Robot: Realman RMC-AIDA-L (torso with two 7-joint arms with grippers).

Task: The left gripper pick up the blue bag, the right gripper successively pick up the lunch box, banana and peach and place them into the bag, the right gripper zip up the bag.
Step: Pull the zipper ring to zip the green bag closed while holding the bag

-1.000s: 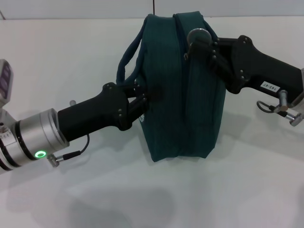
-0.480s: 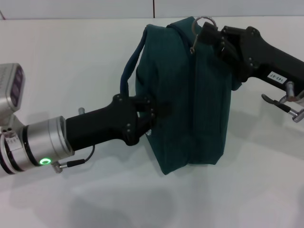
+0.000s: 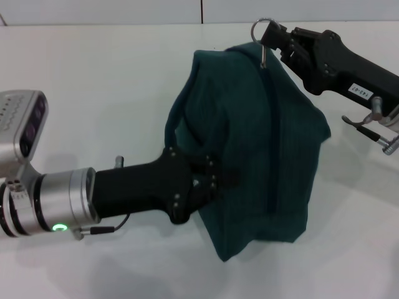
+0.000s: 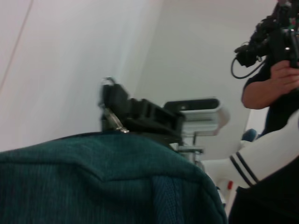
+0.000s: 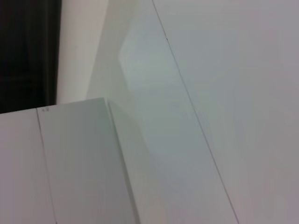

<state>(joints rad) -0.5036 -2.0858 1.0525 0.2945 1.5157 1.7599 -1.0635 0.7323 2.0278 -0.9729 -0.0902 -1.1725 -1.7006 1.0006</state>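
Observation:
The blue bag [image 3: 262, 143] is a dark teal tote, tilted and held off the white table, its zipper line running down its middle. My left gripper [image 3: 215, 180] is shut on the bag's side by its handle [image 3: 177, 118]. My right gripper [image 3: 277, 40] is shut on the ring zipper pull [image 3: 263, 30] at the bag's far top corner. In the left wrist view the bag's fabric [image 4: 103, 182] fills the lower part and the right gripper [image 4: 117, 100] shows above it with the ring. The lunch box, banana and peach are out of view.
The white table [image 3: 93, 75] lies around and under the bag. A person holding a camera [image 4: 275, 70] stands beyond the table in the left wrist view. The right wrist view shows white walls and panels [image 5: 187, 116] and a dark area at the upper left.
The bag has tilted and swung toward the right and nearer. My left gripper has moved right and nearer with it. My right gripper has stayed shut on the zipper ring.

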